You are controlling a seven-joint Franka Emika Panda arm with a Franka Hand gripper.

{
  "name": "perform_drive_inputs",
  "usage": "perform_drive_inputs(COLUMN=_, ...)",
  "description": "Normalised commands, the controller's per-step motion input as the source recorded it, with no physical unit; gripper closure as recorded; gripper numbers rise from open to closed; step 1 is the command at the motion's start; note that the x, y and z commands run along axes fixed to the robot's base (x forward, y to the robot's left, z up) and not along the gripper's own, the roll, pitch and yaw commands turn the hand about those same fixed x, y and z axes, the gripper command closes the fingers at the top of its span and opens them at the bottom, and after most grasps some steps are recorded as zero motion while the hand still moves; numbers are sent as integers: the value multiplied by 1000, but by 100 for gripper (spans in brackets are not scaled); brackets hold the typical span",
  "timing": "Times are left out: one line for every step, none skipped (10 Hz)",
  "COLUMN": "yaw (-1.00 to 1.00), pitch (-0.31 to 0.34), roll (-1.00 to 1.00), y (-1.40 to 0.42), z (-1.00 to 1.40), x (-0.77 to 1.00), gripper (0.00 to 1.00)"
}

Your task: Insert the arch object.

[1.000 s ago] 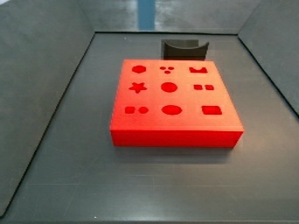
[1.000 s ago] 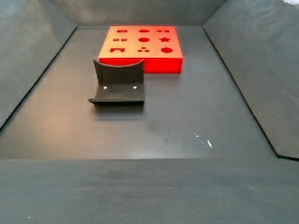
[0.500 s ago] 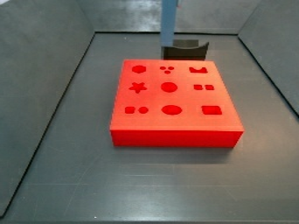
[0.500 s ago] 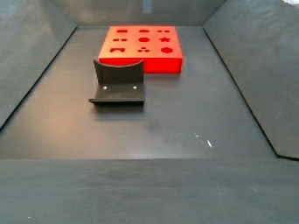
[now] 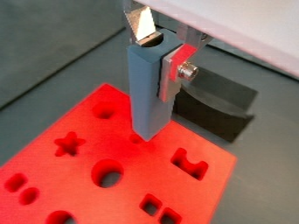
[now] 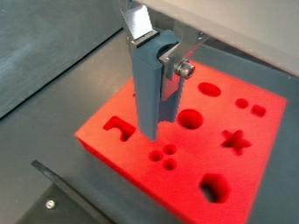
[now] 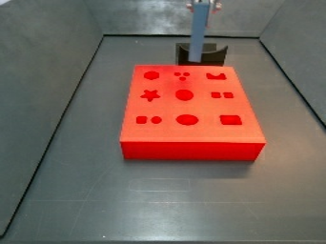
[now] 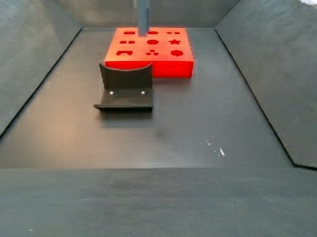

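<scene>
My gripper (image 5: 158,52) is shut on the arch object (image 5: 149,87), a long blue-grey block with a semicircular notch in its upper end. It also shows in a wrist view (image 6: 152,87), held upright. Its lower end hangs a little above the red board (image 5: 105,166), near the three small round holes (image 6: 163,156) and beside the arch-shaped hole (image 6: 117,128). In both side views the block hangs down from the top edge (image 7: 201,19) (image 8: 143,14), above the far part of the board (image 7: 192,110). The gripper itself is out of view in one of them; in the other its fingertips show at the top edge.
The dark fixture (image 7: 201,50) stands on the floor just beyond the red board and shows close up in a side view (image 8: 124,88). Grey walls enclose the dark floor (image 8: 186,148) on all sides.
The held arch object has moved sideways along the far edge of the board, now above the fixture in a side view. It has come into view above the board in the other.
</scene>
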Motion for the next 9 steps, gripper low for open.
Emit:
perform_drive_inputs(yaw=-334, pitch=-120, roll=0, y=134, z=-169, x=877, gripper=100)
perform_drive_inputs(yaw=-360, pitch=-209, roll=-3, y=91, z=-171, x=766, gripper=100)
perform_drive_inputs(yaw=-280, pitch=-240, roll=0, y=20, z=-311, x=823, gripper=100)
perform_drive_inputs(yaw=-289, pitch=-229, roll=11, y=0, z=-343, x=820, gripper=100)
perform_drive_inputs(yaw=-326, pitch=-221, roll=44, y=0, z=-363, x=783, gripper=100)
perform_drive_inputs(yaw=-414, pitch=-226, roll=84, y=0, z=-326, x=677, gripper=100)
perform_drive_inputs(yaw=-411, pitch=-243, roll=111, y=0, z=-226, x=660, gripper=100)
perform_drive_inputs(yaw=-531, pitch=-131, roll=190, y=0, z=-69, x=594, gripper=100)
perform_drive_inputs(yaw=-809, pitch=-54, roll=177, y=0, z=-20, x=257, gripper=100)
